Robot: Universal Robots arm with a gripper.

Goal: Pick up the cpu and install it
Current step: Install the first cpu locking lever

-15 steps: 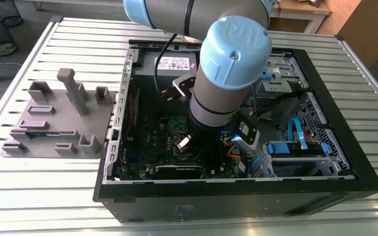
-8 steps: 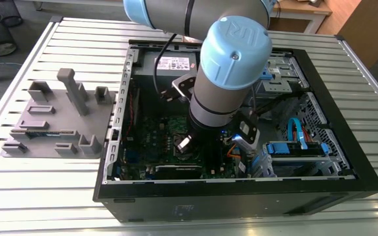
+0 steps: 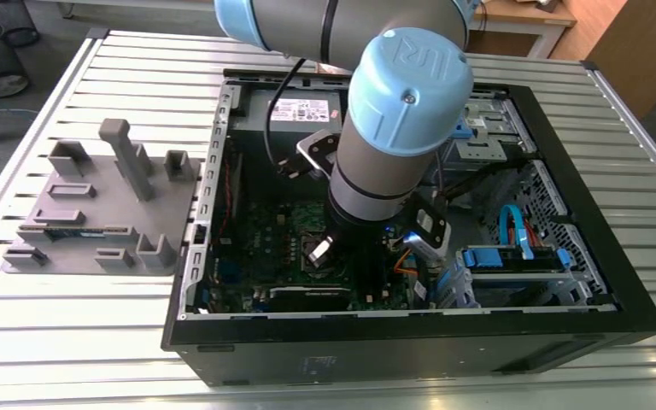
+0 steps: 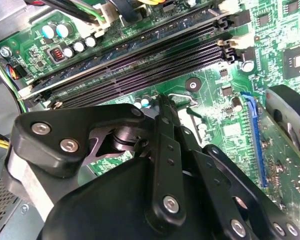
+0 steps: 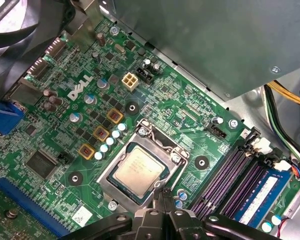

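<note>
Hovering close above the motherboard (image 5: 190, 142), the gripper (image 5: 162, 196) has its jaws pressed together with nothing between them. The cpu (image 5: 140, 170) lies flat inside the socket's metal frame (image 5: 106, 186), silvery top up, just beside the gripper's tip. In the exterior view the power supply (image 3: 300, 109) sits at the cpu's twelve o'clock, and a grey holder tray (image 3: 89, 213) at nine o'clock of the computer case (image 3: 419, 354).
</note>
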